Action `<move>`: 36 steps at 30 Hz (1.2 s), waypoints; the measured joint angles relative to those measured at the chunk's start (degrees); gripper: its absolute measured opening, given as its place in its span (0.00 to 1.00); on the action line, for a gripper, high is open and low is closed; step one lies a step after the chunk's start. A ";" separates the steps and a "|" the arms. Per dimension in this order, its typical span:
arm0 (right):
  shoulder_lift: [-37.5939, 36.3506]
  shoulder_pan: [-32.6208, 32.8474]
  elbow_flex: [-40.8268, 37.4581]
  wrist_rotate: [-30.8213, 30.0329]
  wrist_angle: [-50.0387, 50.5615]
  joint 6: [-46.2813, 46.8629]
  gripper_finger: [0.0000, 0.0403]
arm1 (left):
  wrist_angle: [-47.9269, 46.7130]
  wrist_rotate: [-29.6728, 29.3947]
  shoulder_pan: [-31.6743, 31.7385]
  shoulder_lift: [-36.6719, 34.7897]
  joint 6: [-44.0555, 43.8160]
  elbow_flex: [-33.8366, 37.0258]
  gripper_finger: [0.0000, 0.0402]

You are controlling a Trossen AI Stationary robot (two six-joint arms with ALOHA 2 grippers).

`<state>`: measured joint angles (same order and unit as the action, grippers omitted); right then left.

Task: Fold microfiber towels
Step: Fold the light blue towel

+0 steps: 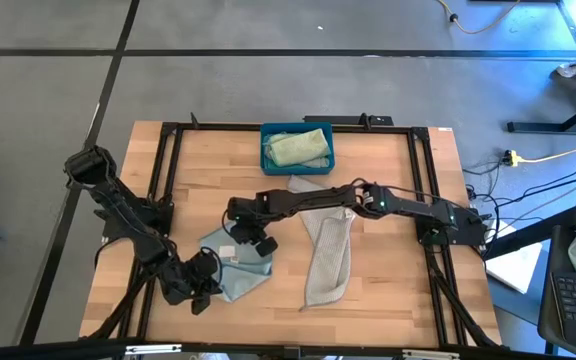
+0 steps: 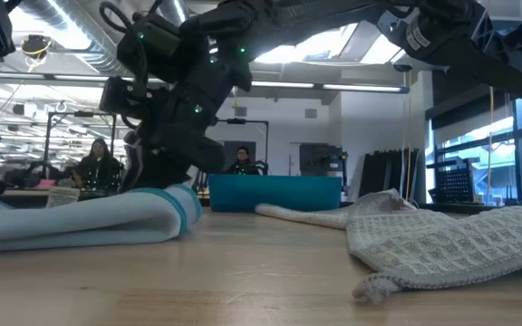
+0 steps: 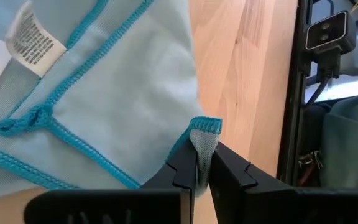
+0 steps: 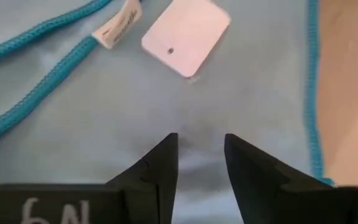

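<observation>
Cloth, pale blue towel [image 1: 236, 268], is lying limp and light at the tabletop's [image 1: 388, 290] seven o'clock; left end effector [image 3: 201, 168] is pinching its stitched corner; right end effector [image 4: 201, 155] is hovering half-open, gripping nothing; hemmed edges are seeming the surest holds.

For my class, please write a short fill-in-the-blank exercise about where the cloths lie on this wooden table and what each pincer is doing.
1. The left pincer is shut on a corner of the pale ____ microfiber towel with teal stitched edging.
2. The right pincer stands ____ above that same towel.
3. The long pale grey-beige waffle-weave towel lies flat on the ____.
4. The pale green towel sits inside the rigid teal-blue plastic ____.

Missing words: blue; open; table; bin
</observation>
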<state>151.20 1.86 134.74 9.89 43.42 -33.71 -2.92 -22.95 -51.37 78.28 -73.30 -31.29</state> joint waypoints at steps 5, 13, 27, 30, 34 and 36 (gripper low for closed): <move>-2.50 -0.39 0.19 3.14 -0.31 -1.28 0.33 | 1.56 0.09 -0.18 0.00 -0.06 0.00 0.07; -2.93 -0.04 -0.07 24.13 -6.97 1.68 0.33 | 4.06 -2.12 -2.84 0.13 -5.51 0.00 0.07; -0.35 3.52 -0.81 22.73 -26.25 -5.62 0.62 | 3.37 -3.34 -4.22 0.15 -4.53 0.00 0.07; -0.35 3.69 -0.84 25.90 -27.20 -5.52 0.70 | 3.36 -4.51 -4.15 0.16 -2.14 0.00 0.05; -0.15 4.60 -1.07 28.00 -25.92 -4.86 0.72 | 3.37 -9.60 -3.68 0.17 1.74 0.00 0.01; -0.11 4.85 -1.07 28.21 -25.49 -4.05 0.71 | 3.36 -10.19 -2.91 0.17 2.92 0.00 0.01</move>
<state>151.09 6.72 133.67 38.10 17.93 -37.76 0.44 -33.13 -54.28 78.46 -70.38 -31.29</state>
